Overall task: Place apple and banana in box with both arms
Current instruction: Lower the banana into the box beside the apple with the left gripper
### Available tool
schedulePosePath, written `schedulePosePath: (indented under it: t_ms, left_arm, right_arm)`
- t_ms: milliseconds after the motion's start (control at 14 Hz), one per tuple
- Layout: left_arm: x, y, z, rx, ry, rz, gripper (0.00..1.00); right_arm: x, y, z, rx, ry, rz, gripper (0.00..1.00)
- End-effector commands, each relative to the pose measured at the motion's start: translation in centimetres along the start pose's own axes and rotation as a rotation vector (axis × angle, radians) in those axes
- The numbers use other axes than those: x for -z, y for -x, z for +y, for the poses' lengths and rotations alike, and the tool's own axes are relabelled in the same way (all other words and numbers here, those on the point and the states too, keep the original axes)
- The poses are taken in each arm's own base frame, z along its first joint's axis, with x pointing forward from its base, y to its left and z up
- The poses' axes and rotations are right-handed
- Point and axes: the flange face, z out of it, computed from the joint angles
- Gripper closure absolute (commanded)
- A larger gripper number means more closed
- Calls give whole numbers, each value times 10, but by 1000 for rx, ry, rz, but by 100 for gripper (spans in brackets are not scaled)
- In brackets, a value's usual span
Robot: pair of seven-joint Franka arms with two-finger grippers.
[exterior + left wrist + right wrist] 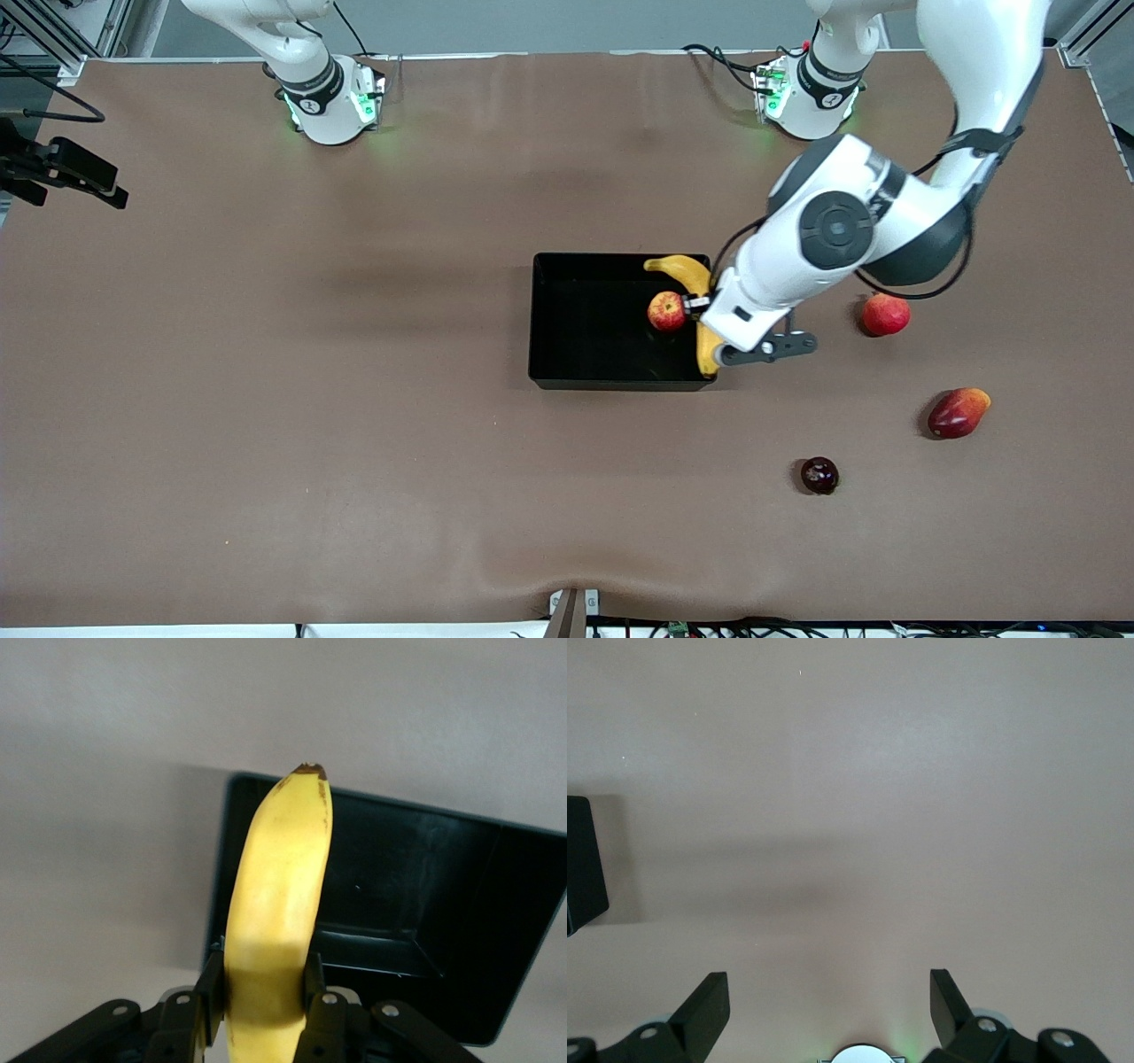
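Your left hand is clamped on the banana, fingers pressed into its sides near the lower end, the dark tip poking out over the black box. From the front the banana hangs over the edge of the box at the left arm's end, and I can't tell whether its underside is touching the floor or the rim yet.

The apple is already sitting inside the box, well below the banana and the fingers. That's your hazard: come down gently, keep the banana flat along that wall, and you shouldn't knock the apple rolling. Make sure the whole curve is inside the walls before you let go, because a tip left on the rim could tip it back out onto the table. Then spread the fingers just enough to free it and lift straight up.

Your right hand is spread wide, holding nothing, hovering above bare table near its own base; that arm is waiting.

Out on the table toward the left arm's end, leave alone the crowned red fruit, the red-and-orange mango and the dark purple fruit.
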Motion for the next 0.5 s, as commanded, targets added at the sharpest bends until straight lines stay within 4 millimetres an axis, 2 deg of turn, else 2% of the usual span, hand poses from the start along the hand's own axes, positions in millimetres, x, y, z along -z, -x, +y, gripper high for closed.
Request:
schedulePosePath:
  t_ms: [0, 214, 427]
  left_arm:
    - [-14, 9, 24, 27, 22, 6, 100]
    - [-43, 30, 57, 44, -9, 10, 100]
    - [-79, 42, 75, 44, -54, 7, 100]
  right_arm:
    - [4, 2, 2, -18, 10, 8, 0]
    - [4, 2, 1, -16, 9, 7, 0]
    - [4, 2, 2, -18, 10, 8, 0]
